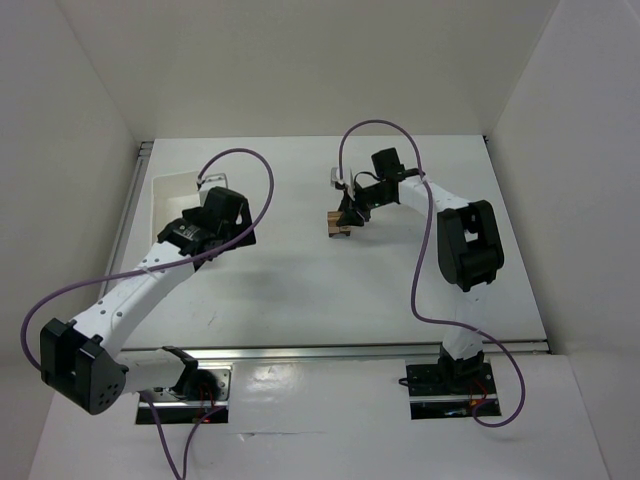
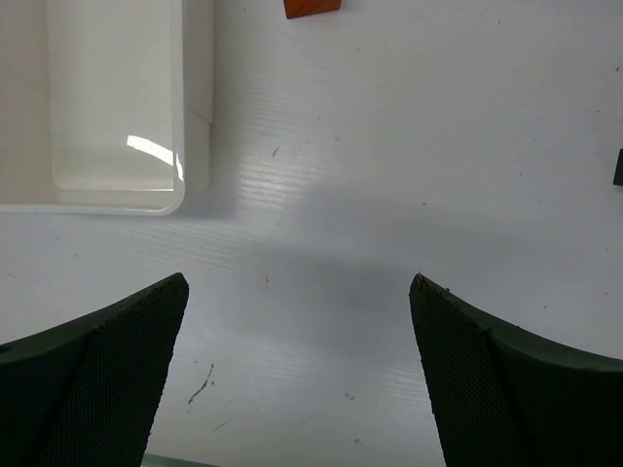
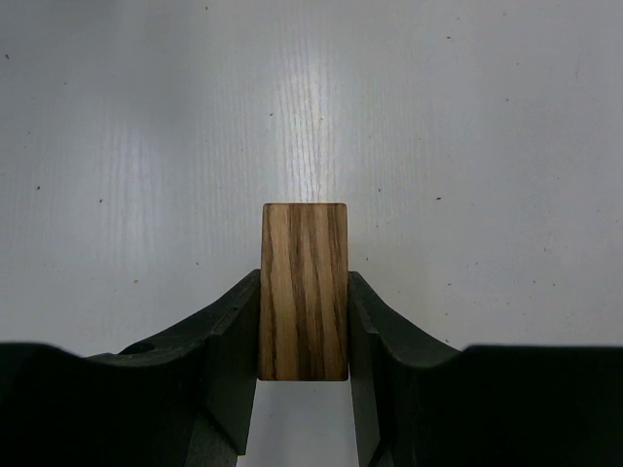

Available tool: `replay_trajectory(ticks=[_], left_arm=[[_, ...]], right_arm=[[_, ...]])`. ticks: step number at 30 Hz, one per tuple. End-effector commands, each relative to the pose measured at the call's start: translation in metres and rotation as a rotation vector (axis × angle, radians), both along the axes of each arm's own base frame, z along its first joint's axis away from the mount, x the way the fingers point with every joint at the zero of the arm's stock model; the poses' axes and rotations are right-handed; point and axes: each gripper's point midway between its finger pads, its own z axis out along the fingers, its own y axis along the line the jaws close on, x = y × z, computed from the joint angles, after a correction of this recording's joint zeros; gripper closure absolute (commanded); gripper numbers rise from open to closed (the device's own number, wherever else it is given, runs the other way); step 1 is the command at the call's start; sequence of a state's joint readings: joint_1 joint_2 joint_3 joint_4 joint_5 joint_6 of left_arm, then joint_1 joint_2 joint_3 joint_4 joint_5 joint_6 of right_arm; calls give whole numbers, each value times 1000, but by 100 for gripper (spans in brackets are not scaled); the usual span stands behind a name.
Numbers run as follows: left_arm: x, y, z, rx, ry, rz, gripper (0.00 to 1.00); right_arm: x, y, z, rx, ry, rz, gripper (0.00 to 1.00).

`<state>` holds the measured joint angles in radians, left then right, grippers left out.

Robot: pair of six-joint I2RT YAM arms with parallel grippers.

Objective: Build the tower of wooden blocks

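We see the right gripper clamped on a striped wooden block, whose end pokes past the fingertips, well apart from the white tray. The left gripper gapes wide beside the tray's corner, and an orange-red block lies near the tray.

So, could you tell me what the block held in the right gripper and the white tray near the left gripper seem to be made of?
The block looks like wood, smooth and unpainted: brown and tan grain streaks run along its length. The tray looks like white plastic, glossy: it shows a bright highlight and a rounded moulded rim.
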<state>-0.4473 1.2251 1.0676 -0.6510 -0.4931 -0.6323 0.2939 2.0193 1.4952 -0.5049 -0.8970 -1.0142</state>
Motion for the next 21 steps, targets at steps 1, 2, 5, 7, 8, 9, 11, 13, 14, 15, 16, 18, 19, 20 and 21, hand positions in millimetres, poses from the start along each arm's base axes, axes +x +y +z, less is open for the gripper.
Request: replay_trajectory(ticks=[1,2,5,7,8,9,11,13,14,15,16,18,19,20,21], left_arm=[[9,0,17,-13,-44,15,0],[9,0,17,-13,-44,15,0],[9,0,16,-9,-36,15,0],[9,0,16,-9,-36,15,0],[9,0,16,-9,-36,15,0],[9,0,16,-9,-36,15,0],[9,1,16,-3,-39,21,0],[8,2,15,1,-31,21,0],[8,2,15,1,-31,21,0],[8,2,15,1,-31,21,0],[8,2,15,1,-31,21,0],[10,1,16,1,-31,21,0],[10,1,16,1,-31,21,0],[10,1,16,9,-29,14,0],[10,1,16,9,-29,14,0]], right_arm=[[4,2,7,28,-32,6,75],[0,2,4,32,-19,11,75],[0,2,4,32,-19,11,72],[0,2,9,35,-29,11,71],[0,2,9,35,-29,11,71],[3,-1,9,35,-29,2,71],[3,-1,9,35,-29,2,71],[3,-1,9,35,-29,2,66],[3,-1,9,35,-29,2,65],[3,-1,13,38,-38,2,65],[3,-1,13,38,-38,2,65],[5,-5,13,38,-38,-7,60],[5,-5,13,38,-38,-7,60],[5,-5,13,38,-38,-7,57],[5,-5,17,40,-47,-7,57]])
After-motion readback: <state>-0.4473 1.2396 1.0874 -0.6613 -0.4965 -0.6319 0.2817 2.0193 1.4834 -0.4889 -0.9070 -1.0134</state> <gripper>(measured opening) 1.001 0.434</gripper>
